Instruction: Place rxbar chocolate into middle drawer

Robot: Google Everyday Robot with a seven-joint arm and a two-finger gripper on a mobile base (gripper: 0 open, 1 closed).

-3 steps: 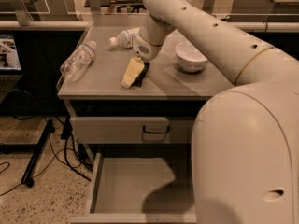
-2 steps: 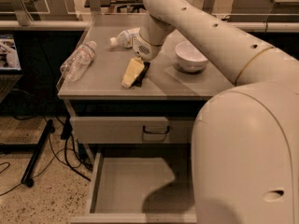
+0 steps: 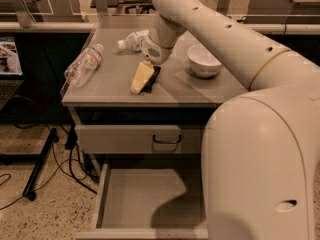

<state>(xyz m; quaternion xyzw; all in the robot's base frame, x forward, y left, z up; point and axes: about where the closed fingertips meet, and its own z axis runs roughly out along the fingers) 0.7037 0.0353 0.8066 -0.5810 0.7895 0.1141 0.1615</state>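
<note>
Left of bowl (image 3: 204, 61), gripper (image 3: 146, 79) hangs low at rxbar chocolate (image 3: 153, 78); we cannot tell its grip state. We judge: secure bar squarely, lift clear, carry to open middle drawer (image 3: 140, 194) below bowl, release low.

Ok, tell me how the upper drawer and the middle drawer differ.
The upper drawer is shut, showing only its front and black handle; the middle drawer is pulled out, floor in view. The upper drawer sits right under the tabletop, the middle drawer below it. Both are grey. The hand is at the tabletop, near the bowl.
</note>
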